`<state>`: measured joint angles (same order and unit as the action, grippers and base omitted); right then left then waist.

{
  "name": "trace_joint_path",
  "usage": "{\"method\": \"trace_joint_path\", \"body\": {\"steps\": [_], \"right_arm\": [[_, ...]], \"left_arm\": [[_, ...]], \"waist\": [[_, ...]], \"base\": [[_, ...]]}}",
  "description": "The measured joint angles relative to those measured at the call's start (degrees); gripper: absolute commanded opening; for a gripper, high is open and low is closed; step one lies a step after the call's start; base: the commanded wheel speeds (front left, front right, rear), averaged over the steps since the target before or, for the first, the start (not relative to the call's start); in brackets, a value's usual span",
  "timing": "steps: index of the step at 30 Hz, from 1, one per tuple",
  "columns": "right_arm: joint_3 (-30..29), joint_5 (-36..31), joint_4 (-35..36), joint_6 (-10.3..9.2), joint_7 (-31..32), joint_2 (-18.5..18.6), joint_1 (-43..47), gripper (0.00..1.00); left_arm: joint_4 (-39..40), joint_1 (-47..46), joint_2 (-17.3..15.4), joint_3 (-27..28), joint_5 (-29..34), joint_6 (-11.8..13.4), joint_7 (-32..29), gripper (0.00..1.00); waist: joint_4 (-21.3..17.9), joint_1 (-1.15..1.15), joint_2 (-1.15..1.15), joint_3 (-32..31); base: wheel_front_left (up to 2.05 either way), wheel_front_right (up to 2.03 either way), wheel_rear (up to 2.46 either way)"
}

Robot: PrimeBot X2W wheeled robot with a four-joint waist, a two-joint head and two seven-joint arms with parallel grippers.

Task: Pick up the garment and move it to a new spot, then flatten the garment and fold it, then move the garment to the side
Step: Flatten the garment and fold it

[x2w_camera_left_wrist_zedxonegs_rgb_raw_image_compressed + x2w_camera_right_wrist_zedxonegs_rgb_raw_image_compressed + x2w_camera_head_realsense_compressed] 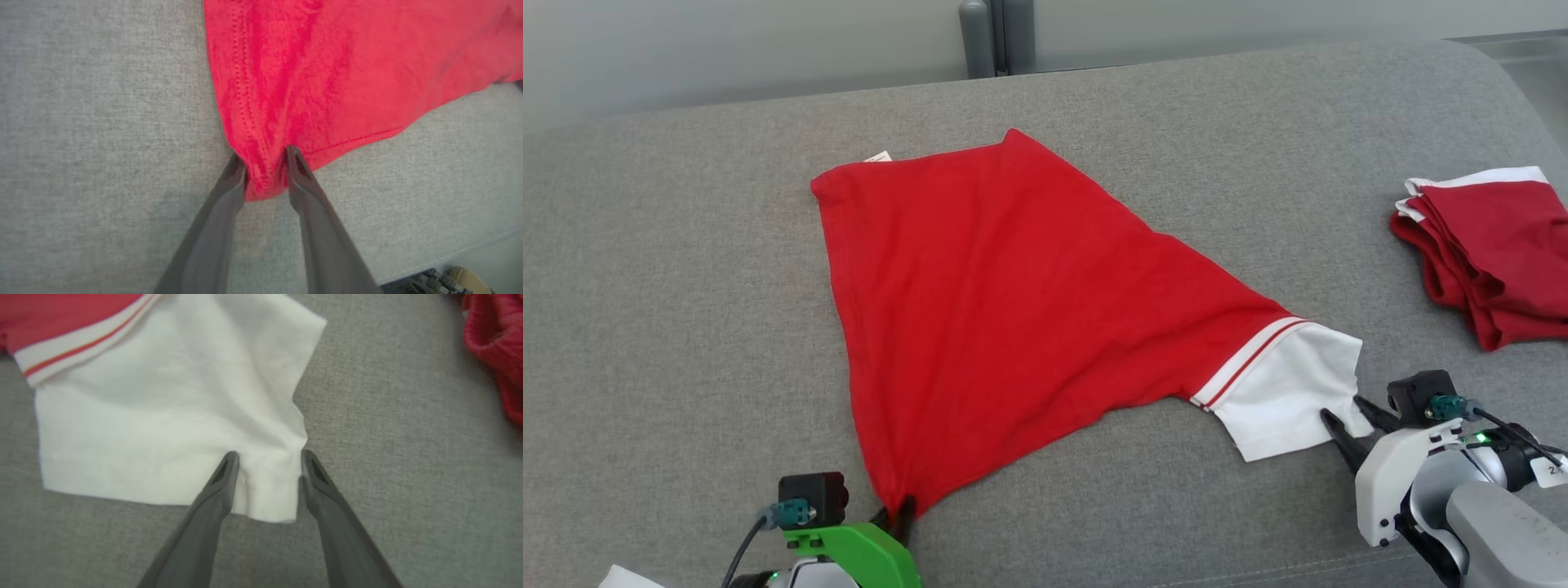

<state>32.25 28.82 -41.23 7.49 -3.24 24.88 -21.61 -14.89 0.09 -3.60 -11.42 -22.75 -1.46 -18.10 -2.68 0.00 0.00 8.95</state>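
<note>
Shirt (1013,310) spread on sofa (686,286) | left hand (894,513) pinching bunched red hem corner | right hand (1343,410) straddling white sleeve edge, cannot tell if clamped | likely two wide-set holds to lift it taut

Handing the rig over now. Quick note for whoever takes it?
Left gripper: pinching the near hem corner of the red shirt.
Right gripper: jaws apart, astride a corner of the white sleeve; no firm grip seen.
Shirt: spread on the grey cushion, some creases. Folded red pile at far right.
Done: shirt laid out. Left: smooth, fold, move aside.
</note>
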Motion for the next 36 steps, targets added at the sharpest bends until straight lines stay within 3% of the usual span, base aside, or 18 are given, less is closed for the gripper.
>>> {"method": "trace_joint_path", "body": {"steps": [6,11,16,19,24,25,29,33,36], "right_arm": [[2.6,6.1,1.6,0.05,-2.0,1.1,-0.3,0.00],[1.4,12.9,7.2,0.05,-5.3,4.4,-0.9,0.00],[-5.4,23.3,19.1,0.04,-8.0,9.3,-2.4,0.00],[-12.2,30.8,31.9,0.03,-7.9,14.3,-2.8,0.00],[-21.6,36.6,42.7,0.03,-5.0,18.9,-6.9,0.00],[-21.6,36.6,42.7,0.03,-5.0,18.9,-6.9,0.00],[-27.7,36.8,43.1,-0.01,-1.6,18.7,-15.8,0.00],[-28.6,31.0,37.1,0.00,3.8,15.5,-27.2,0.00],[-29.0,25.7,29.1,0.00,6.5,10.6,-36.6,0.00]], "left_arm": [[1.4,0.1,-0.1,0.0,-1.7,-0.8,-0.5,0.00],[9.4,0.1,-0.7,2.3,-4.7,-1.1,-1.3,0.00],[24.0,-0.6,-1.7,4.9,-9.4,-1.6,-4.4,0.00],[37.0,-3.7,-2.7,5.4,-13.2,-1.9,-9.1,0.00],[45.4,-15.4,-5.4,6.3,-16.0,-2.0,-16.2,0.00],[45.4,-15.4,-5.4,6.3,-16.0,-2.0,-16.2,0.00],[41.7,-30.3,-8.0,6.4,-15.8,-1.5,-21.7,0.00],[30.3,-45.4,-7.9,5.0,-14.0,-0.9,-23.9,0.00],[18.4,-55.6,-5.9,3.8,-11.2,-0.5,-21.0,0.00]], "waist": [[-0.1,0.00,0.00,-0.3],[-0.1,0.00,0.00,-1.0],[-0.4,0.00,0.00,-2.0],[-0.6,0.00,0.00,-1.9],[-0.5,0.00,0.00,-0.1],[-0.5,0.00,0.00,-0.1],[-0.2,0.00,0.00,2.4],[0.2,0.00,0.00,5.8],[0.8,0.00,0.00,8.5]], "base": [[0.00,0.00,0.00],[0.00,0.00,0.00],[0.00,0.00,0.00],[0.00,0.00,0.00],[0.00,0.00,0.00],[0.00,0.00,0.00],[0.00,0.00,0.00],[0.00,0.00,0.00],[0.00,0.00,0.00]]}}
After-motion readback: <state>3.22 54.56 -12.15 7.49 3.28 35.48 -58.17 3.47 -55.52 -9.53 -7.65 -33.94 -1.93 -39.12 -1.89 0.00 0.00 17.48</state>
